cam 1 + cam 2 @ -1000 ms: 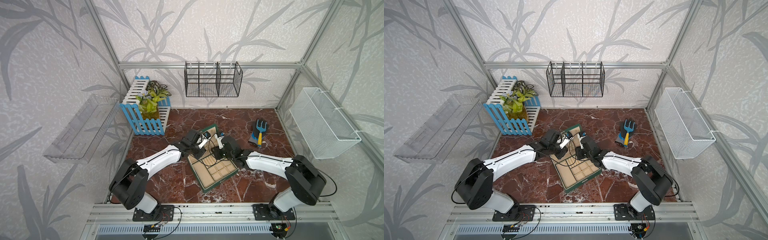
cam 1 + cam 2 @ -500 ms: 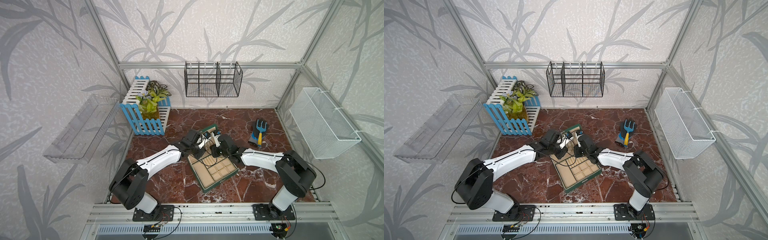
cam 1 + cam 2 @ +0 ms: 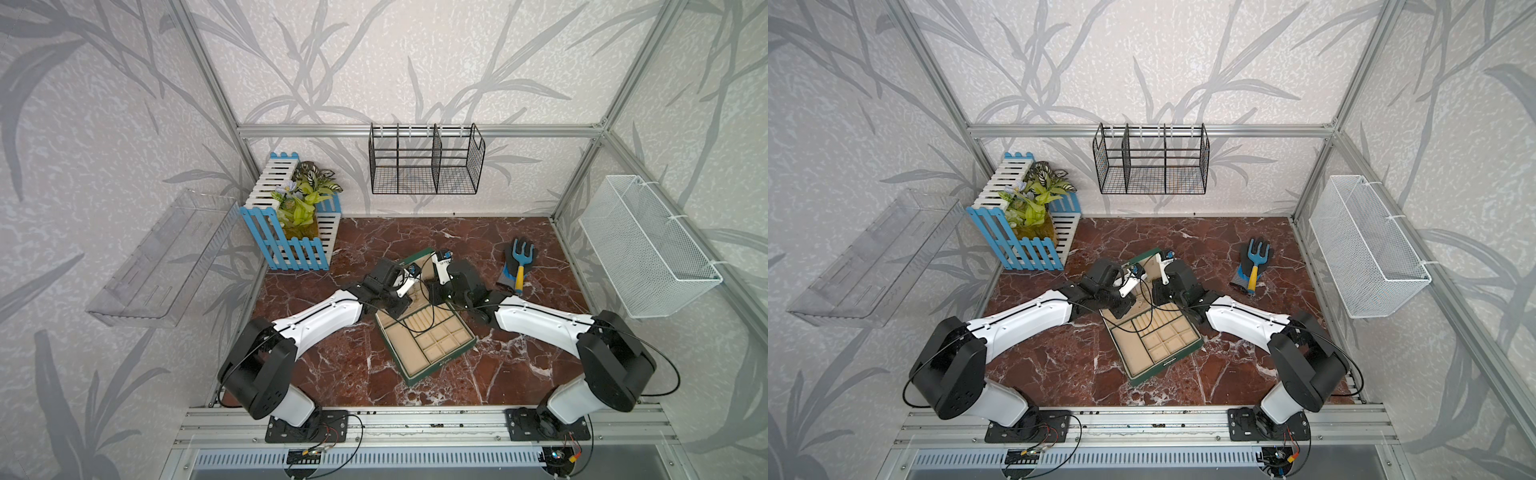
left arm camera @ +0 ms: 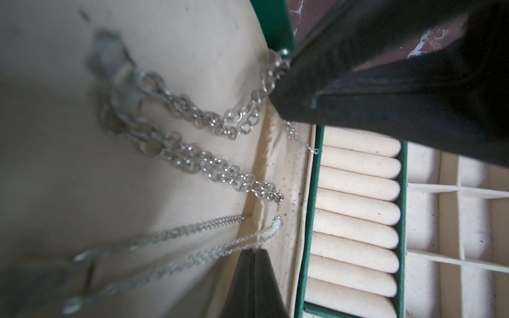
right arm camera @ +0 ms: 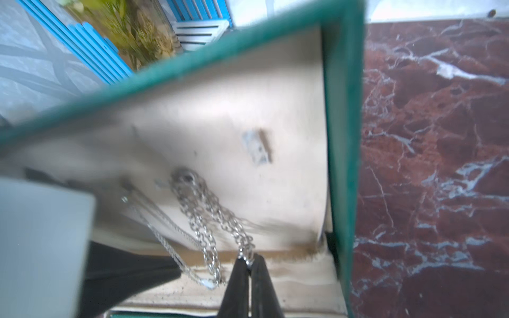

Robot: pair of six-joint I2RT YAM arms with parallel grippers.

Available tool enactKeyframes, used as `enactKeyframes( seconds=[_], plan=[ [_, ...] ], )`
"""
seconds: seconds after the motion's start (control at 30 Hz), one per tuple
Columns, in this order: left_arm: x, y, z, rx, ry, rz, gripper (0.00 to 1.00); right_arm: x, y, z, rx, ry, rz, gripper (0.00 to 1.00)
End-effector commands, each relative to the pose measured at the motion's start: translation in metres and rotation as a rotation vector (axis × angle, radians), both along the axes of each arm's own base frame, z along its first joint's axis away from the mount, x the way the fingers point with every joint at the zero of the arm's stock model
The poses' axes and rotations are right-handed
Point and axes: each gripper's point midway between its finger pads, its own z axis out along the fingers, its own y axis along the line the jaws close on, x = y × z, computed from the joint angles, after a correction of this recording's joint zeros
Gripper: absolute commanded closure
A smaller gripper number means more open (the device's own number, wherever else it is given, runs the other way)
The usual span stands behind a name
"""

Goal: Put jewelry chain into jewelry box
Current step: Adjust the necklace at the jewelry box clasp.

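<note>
Where jewelry chain [image 5: 192, 198] hangs, rim of jewelry box [image 5: 343, 137] stands close

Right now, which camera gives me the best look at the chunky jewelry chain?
Left wrist view: the jewelry chain hangs against the jewelry box lid lining with sharp, separate links. The right wrist view shows it blurrier, one end pinched in the shut right claw. In both top views it is too small to make out.

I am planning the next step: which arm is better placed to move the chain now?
Right. The right claw is shut on one end of the chain, which hangs in the box lid. The left claw is shut near the thin necklace, apart from the chain.
</note>
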Motion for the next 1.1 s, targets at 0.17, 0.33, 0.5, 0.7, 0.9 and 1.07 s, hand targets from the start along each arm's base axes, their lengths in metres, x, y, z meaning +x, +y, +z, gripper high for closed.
enactKeyframes(
  seconds=[0.17,0.33,0.5,0.7,0.9,1.07],
  plan=[
    [0.002,0.000,0.004,-0.019,-0.013,0.006,1.00,0.011,0.017,0.032,0.079,-0.038,0.039,1.00],
    [0.002,-0.001,0.004,-0.020,-0.012,0.006,1.00,0.013,0.021,0.045,0.101,-0.062,0.046,1.00],
    [0.002,-0.001,0.004,-0.021,-0.012,0.006,1.00,0.014,0.023,0.048,0.110,-0.064,0.052,1.00],
    [0.002,0.000,0.004,-0.019,-0.012,0.007,1.00,0.015,0.023,0.036,0.099,-0.046,0.046,1.00],
    [0.002,-0.001,0.004,-0.019,-0.013,0.006,1.00,0.008,0.022,0.005,0.079,0.022,0.056,1.00],
    [0.002,-0.001,0.005,-0.020,-0.015,0.005,1.00,0.004,0.023,-0.007,0.074,0.055,0.063,0.98]
  ],
)
